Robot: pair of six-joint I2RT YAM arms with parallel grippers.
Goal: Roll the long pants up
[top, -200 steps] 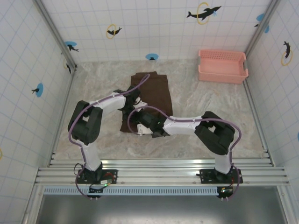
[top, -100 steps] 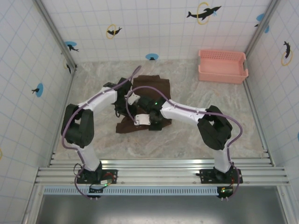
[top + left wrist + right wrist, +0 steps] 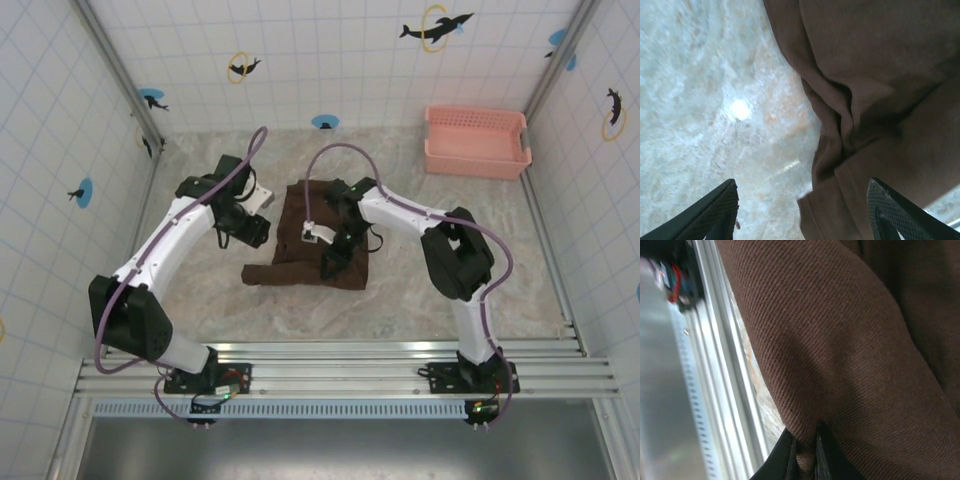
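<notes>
our right hand (image 3: 804,447) pinches a fold of the long pants (image 3: 295,272); our left hand (image 3: 805,212) hangs spread over their edge on the bench (image 3: 700,100).

The long pants (image 3: 290,262) are dark brown twill, the tabletop (image 3: 420,290) mottled beige marble, the basket (image 3: 476,160) pink

**Cropped cloth, cropped fingers**

From above, the right arm (image 3: 400,213) covers part of the long pants (image 3: 290,272). The left wrist view loses the pants past its top and right edges and crops the left gripper (image 3: 802,212) below. The right gripper (image 3: 804,452) is cropped likewise, pads buried in cloth.
</notes>
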